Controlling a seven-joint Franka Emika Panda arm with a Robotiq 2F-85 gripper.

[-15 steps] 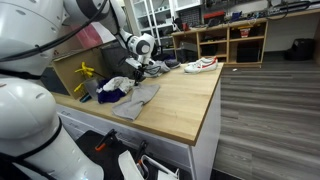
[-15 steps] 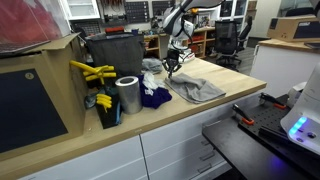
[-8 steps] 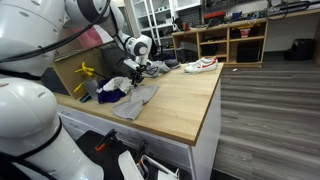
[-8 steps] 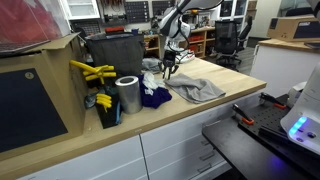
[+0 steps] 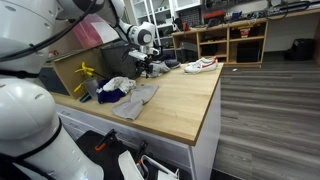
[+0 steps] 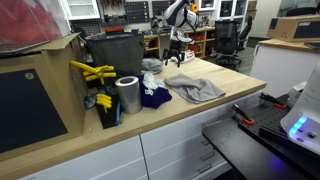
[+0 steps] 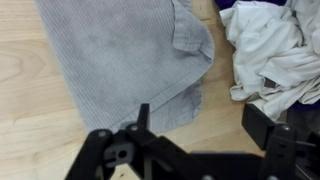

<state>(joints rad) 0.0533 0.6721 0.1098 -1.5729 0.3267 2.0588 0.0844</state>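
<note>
While its two black fingers [image 7: 108, 152] stand wide apart with nothing between them, the black Robotiq gripper [image 5: 148, 67] hangs above the back part of the pale wooden countertop [image 5: 185, 105], clear of everything on it. Directly beneath it in the wrist view lies the flat grey ribbed cloth [image 7: 120, 60], spread nearly smooth, with one hemmed edge folded over and its lower edge running slantwise just ahead of the fingers. Just beside that cloth, with a strip of bare wood between them, sits the crumpled white fabric [image 7: 270, 50], soft and heaped in deep folds. In an exterior view a bunched dark blue cloth [image 6: 155, 97] lies against the white one, and a shiny silver cylinder [image 6: 127, 95] stands upright near it, in front of a black rectangular bin [image 6: 115, 55]. A white shoe with red trim [image 5: 200, 65] rests near the far end of the counter, well apart from the cloths. A narrow strip of bare wood runs from the grey cloth to the counter's straight front edge.
</note>
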